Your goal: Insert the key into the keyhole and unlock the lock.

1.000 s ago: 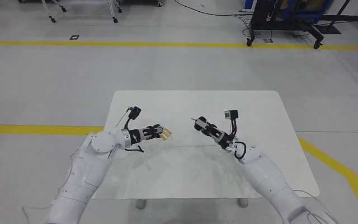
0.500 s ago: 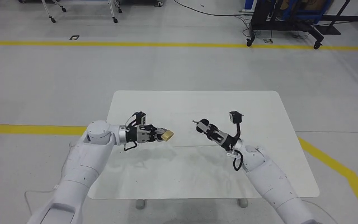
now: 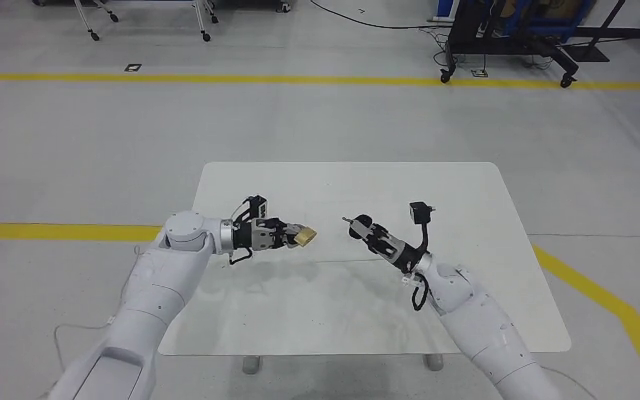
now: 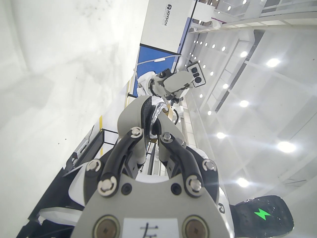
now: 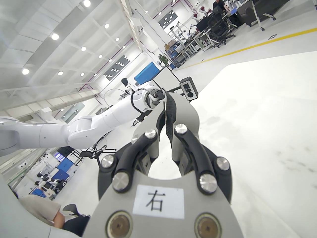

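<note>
Now holds both arms over the table (image 3: 450,190), clear of its top. Holds the left arm bent, elbow out past the table's left edge, forearm running level and roughly parallel to the near edge toward the table's middle. Clamps the left gripper (image 3: 287,236) tight on the lock (image 3: 306,236), pinching the silver shackle (image 4: 157,110) between the pads, as seen from the left wrist. Carries the lock just left of the table's middle, above the surface, long axis lying flat along the table's length, shackle end back in the grip and brass body pointing toward the table's right side. Stretches the right arm diagonally from the table's near right side toward the middle, forearm slanting away from the near edge. Presses the right gripper (image 3: 357,225) narrow on the key (image 3: 347,217), fingers (image 5: 184,115) nearly meeting in the right wrist view. Carries the key just right of the table's middle, above the surface, thin blade sticking out past the fingertips, long axis aimed toward the table's left side and slightly toward the far edge, facing the brass body. Leaves a small gap between key tip and lock, not touching.
</note>
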You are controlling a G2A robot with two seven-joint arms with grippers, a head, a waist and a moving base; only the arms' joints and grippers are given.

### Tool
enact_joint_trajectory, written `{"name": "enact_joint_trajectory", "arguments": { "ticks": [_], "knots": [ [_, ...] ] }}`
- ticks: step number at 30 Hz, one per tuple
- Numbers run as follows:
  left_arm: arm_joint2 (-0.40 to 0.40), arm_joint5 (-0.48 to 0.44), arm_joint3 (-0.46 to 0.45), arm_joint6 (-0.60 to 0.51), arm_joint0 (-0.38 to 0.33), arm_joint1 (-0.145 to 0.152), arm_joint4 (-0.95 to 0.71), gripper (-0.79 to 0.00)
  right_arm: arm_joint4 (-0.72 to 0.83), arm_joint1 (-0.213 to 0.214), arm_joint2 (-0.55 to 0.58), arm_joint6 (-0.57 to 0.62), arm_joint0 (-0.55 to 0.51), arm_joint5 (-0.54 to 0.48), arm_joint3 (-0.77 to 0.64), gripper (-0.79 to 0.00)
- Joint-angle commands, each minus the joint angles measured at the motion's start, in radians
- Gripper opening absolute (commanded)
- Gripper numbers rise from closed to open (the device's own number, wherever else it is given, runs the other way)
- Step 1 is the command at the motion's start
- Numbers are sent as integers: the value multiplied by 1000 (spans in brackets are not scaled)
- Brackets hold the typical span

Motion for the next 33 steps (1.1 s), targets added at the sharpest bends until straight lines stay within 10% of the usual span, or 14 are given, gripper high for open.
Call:
{"name": "enact_joint_trajectory", "arguments": {
  "ticks": [1, 9, 33],
  "knots": [
    [-6, -26, -5, 16, 5, 0, -9, -785, 32, -1, -16, 42, -1, 34, -12, -785],
    [-36, -99, -35, 55, 33, 8, -22, -785, 122, -11, -76, 149, -6, 256, -76, -785],
    [-66, -165, -218, 311, 138, 29, 135, -785, 195, -21, -79, 84, -57, 456, -169, -785]
  ]
}}
